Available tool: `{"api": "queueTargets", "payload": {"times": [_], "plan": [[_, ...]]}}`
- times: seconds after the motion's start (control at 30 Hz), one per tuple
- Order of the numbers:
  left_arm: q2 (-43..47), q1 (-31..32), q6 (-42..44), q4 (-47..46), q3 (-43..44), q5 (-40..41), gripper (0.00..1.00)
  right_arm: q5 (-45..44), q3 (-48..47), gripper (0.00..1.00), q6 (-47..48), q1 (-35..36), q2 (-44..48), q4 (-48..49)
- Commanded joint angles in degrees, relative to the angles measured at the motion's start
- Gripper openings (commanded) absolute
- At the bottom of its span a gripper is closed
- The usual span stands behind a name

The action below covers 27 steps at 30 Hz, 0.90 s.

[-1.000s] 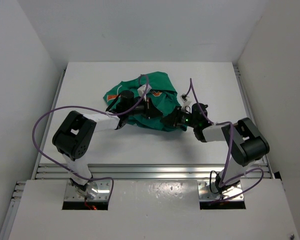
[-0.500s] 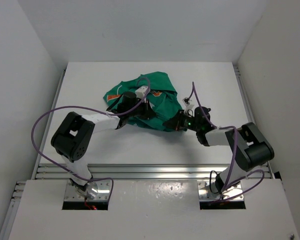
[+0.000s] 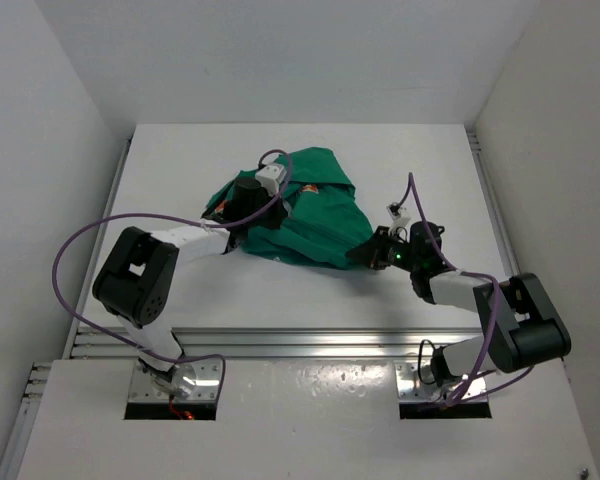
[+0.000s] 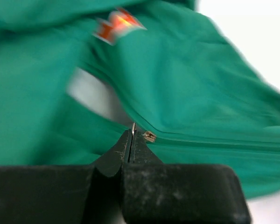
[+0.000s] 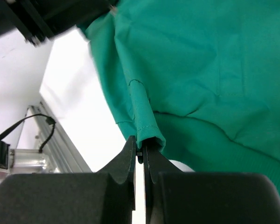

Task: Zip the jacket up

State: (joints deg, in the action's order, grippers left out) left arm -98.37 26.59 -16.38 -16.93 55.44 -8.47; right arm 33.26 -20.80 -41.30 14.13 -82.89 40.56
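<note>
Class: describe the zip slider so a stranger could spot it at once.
Start at the green jacket on the white table. Follow its closed zip seam to the left gripper. The slider is the only brassy metal speck, right beside those shut jaws.

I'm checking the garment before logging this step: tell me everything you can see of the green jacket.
The jacket is green woven-looking fabric with an orange-and-white logo, lying rumpled on the white table, partly zipped. The left gripper pinches its metal zipper pull; the right gripper clamps a stitched edge.
</note>
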Motion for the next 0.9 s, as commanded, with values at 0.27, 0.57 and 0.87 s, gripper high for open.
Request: {"api": "queueTargets", "payload": {"times": [0.27, 0.57, 0.87], "plan": [[-3.3, -8.6, 18.0, -1.0, 8.6, 15.4, 0.0, -0.6, 4.7, 0.0, 9.4, -10.3, 12.0, -18.4], [-4.6, -12.8, 25.0, -2.9, 14.9, 22.6, 0.0, -0.9, 4.5, 0.0, 12.6, -18.9, 16.5, -27.3], [-3.1, -17.4, 29.0, -1.5, 24.6, 26.4, 0.0, -0.8, 0.5, 0.0, 13.1, -27.8, 15.7, -27.5]]}}
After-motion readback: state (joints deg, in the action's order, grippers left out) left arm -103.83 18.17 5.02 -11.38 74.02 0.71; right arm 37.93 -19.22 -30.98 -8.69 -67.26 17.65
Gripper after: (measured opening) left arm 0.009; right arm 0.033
